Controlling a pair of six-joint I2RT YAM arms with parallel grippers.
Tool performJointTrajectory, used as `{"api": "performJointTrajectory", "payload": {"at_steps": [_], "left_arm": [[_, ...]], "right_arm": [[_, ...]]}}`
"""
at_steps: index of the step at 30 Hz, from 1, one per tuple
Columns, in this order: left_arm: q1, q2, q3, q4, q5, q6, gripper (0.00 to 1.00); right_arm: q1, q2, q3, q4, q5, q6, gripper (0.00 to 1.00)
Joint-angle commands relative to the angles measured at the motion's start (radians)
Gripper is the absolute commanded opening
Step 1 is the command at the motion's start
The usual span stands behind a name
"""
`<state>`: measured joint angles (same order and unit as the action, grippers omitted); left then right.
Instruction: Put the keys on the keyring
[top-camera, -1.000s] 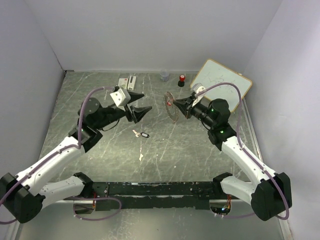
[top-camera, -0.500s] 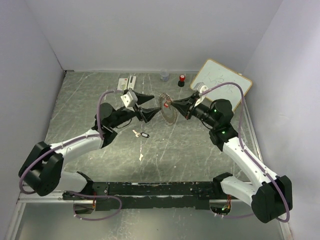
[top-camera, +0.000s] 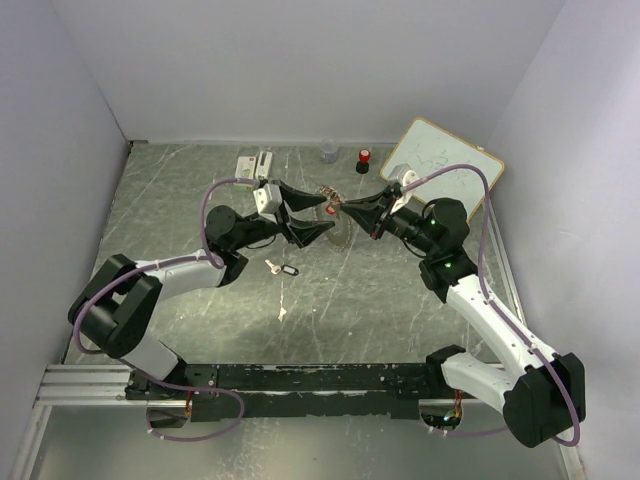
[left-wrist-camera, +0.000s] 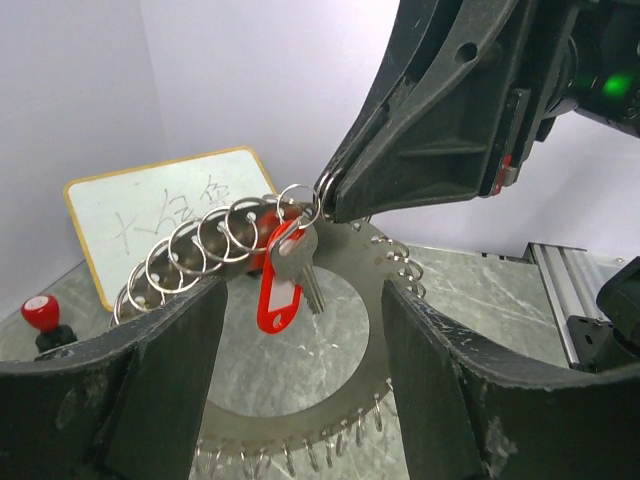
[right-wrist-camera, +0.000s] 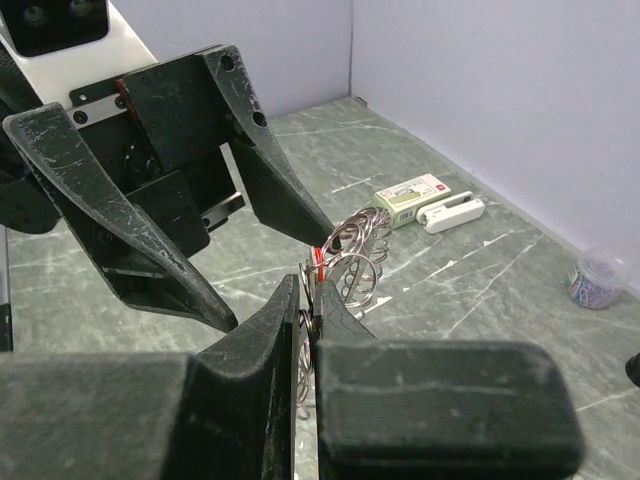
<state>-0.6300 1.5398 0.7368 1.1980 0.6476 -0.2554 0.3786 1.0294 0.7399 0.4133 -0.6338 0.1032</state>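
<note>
Above a grey worktop (top-camera: 180, 200), the right end effector (top-camera: 337, 207) pinches the keyring (left-wrist-camera: 290, 425); the left end effector (top-camera: 328, 214), spread wide, should close squarely on the silver key (left-wrist-camera: 278, 290).

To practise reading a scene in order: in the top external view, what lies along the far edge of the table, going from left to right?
Small labelled box → white stapler-like object → small clear container → red-topped black cylinder → whiteboard.
</note>
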Motion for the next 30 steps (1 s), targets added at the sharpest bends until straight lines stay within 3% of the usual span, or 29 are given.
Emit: {"api": "performJointTrajectory", "payload": {"at_steps": [1,7,12,16,21,24,27,30], "left_arm": [[-0.006,0.034,0.057,0.111,0.073,-0.043,0.73],[-0.012,0.066,0.092,0.108,0.089,-0.050,0.72],[-0.020,0.081,0.118,0.090,0.104,-0.051,0.61],[-0.034,0.089,0.137,0.062,0.113,-0.042,0.48],[-0.043,0.098,0.156,0.038,0.125,-0.044,0.19],[-0.046,0.100,0.167,0.022,0.129,-0.044,0.08],[-0.046,0.069,0.171,-0.065,0.100,-0.019,0.07],[-0.046,-0.019,0.191,-0.291,0.008,0.083,0.07]], "right_arm": [[-0.006,-0.016,0.029,0.072,-0.018,0.019,0.00],[-0.006,-0.009,0.028,0.083,-0.022,0.024,0.00],[-0.005,-0.007,0.030,0.087,-0.023,0.028,0.00],[-0.005,-0.008,0.032,0.087,-0.020,0.029,0.00],[-0.005,-0.006,0.030,0.092,-0.011,0.032,0.00],[-0.006,-0.005,0.028,0.088,0.002,0.028,0.00],[-0.005,-0.008,0.035,0.049,0.044,0.008,0.00],[-0.006,-0.024,0.041,-0.013,0.107,-0.013,0.00]]}}
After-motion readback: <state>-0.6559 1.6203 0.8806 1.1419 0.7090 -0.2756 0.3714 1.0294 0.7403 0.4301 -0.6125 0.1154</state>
